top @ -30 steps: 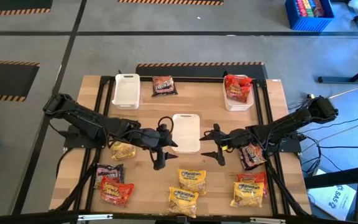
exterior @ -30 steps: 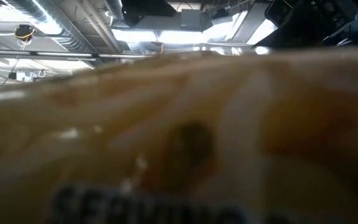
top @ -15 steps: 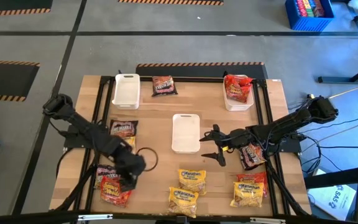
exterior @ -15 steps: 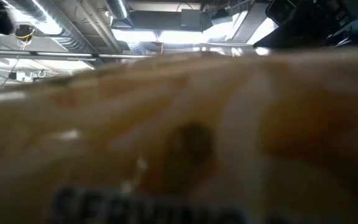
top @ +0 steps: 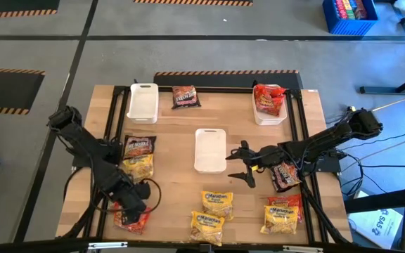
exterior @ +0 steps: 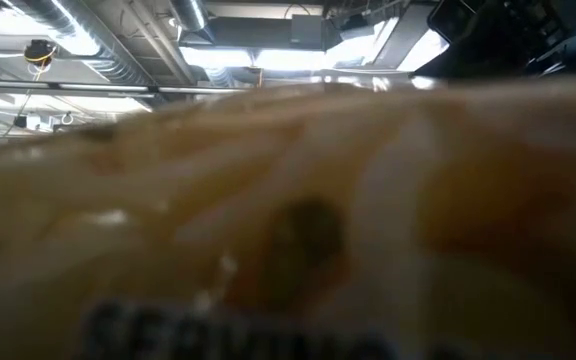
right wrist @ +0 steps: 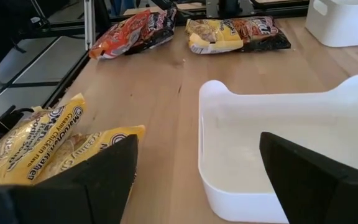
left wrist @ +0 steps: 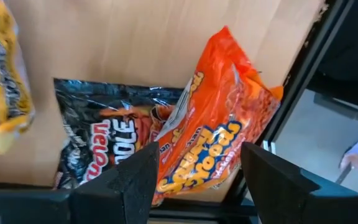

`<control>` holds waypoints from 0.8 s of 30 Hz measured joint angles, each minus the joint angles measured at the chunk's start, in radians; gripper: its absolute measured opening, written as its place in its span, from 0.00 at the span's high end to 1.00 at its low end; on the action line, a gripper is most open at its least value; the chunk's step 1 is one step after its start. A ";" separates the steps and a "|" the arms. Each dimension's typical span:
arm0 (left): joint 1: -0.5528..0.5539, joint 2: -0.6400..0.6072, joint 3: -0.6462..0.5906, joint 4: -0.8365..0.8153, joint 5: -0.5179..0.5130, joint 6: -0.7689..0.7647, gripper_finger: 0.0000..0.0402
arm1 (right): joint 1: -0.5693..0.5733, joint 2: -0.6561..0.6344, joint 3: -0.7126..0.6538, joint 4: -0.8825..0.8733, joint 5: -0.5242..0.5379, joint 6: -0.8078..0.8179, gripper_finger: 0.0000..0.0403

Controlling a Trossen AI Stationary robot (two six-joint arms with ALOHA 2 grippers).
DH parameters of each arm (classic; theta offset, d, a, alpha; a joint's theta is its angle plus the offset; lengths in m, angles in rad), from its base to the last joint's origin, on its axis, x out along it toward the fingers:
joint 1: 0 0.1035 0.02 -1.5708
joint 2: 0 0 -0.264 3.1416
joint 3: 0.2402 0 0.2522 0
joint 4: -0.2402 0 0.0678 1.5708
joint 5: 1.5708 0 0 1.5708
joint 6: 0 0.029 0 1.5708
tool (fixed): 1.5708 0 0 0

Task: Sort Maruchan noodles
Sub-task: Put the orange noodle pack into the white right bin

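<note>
My left gripper (top: 138, 200) (left wrist: 199, 177) hangs open over the table's near left corner. Its fingers stand either side of a red noodle packet (left wrist: 219, 140) (top: 132, 216) that lies flat, overlapping a black packet (left wrist: 98, 134). My right gripper (top: 239, 167) (right wrist: 197, 155) waits open at the near right corner of the middle white tray (top: 209, 150) (right wrist: 291, 143). Dark (top: 139, 145) and yellow (top: 138, 166) packets lie on the left. Yellow packets (top: 216, 204) lie along the near edge.
A white tray (top: 143, 102) sits far left, and a far right tray (top: 269, 112) holds red packets (top: 267, 97). A dark packet (top: 185, 96) lies between them. More packets (top: 283, 211) lie near right. A yellow packet (exterior: 288, 220) blocks the low view.
My left gripper has swung from beside the middle tray toward the table's left and near edges, ending over the red packet in the near left corner. As the arm cleared, the dark packet on the left came into view.
</note>
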 joint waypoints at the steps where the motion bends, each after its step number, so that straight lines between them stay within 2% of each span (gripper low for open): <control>1: -0.008 0.000 -0.017 0.015 0.006 -0.007 0.45 | 0.000 0.001 0.000 0.000 0.000 0.000 0.20; 8: -0.025 0.000 -0.152 0.206 0.019 -0.032 0.45 | 0.000 0.025 0.001 0.003 0.000 0.000 0.20; 11: -0.019 0.000 -0.207 0.235 0.023 -0.032 0.45 | 0.000 0.040 0.001 0.009 0.000 0.000 0.20; 15: -0.014 0.000 -0.262 0.340 0.065 -0.043 0.45 | 0.000 0.060 0.001 0.018 0.008 0.000 0.20; 19: -0.008 0.000 -0.312 0.513 0.160 -0.119 0.45 | 0.000 0.074 0.001 0.019 0.010 0.001 0.20; 24: -0.006 0.000 -0.353 0.588 0.173 -0.155 0.49 | 0.000 0.087 0.001 0.020 0.035 0.001 0.20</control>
